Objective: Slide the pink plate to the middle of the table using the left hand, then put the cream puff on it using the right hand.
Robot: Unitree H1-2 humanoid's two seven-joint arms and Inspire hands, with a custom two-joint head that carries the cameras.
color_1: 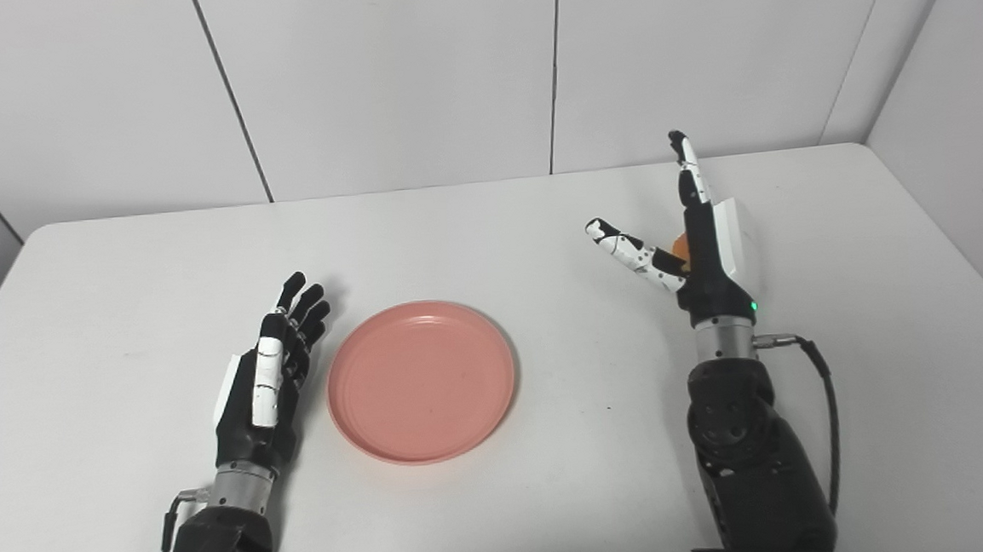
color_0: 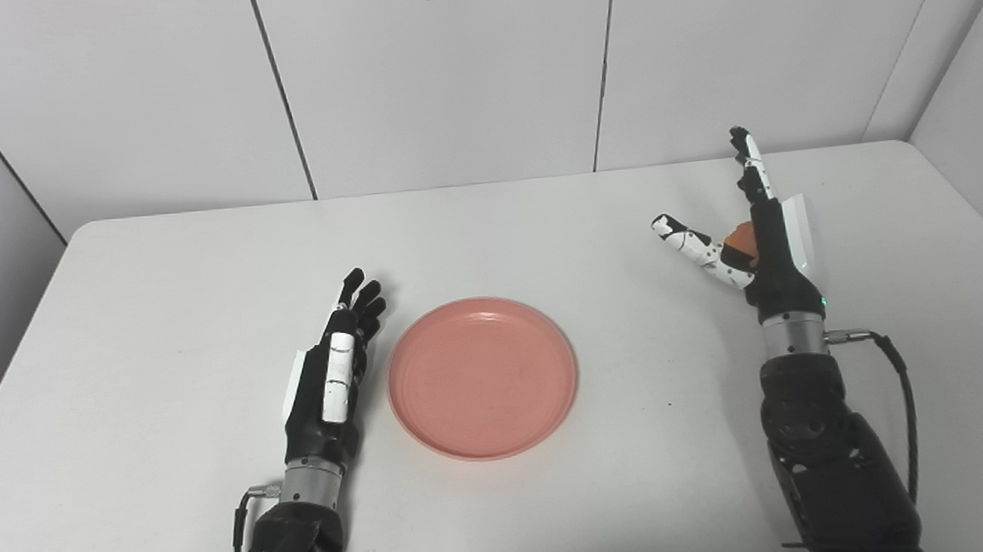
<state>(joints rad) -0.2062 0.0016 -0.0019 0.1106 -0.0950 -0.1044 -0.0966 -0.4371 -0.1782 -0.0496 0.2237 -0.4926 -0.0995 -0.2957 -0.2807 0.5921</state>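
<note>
The pink plate [color_0: 481, 377] lies empty near the middle of the white table [color_0: 159, 288]. My left hand [color_0: 333, 373] rests just left of the plate, open, fingers pointing away, a small gap to the rim. My right hand [color_0: 749, 226] stands on the right side of the table, open, fingers up and thumb spread to the left. The cream puff [color_0: 743, 237], orange-brown, shows only as a small patch between thumb and palm, mostly hidden behind the hand; I cannot tell if the hand touches it.
White wall panels [color_0: 445, 74] stand behind the table's far edge. A black cable [color_0: 902, 396] loops off my right wrist.
</note>
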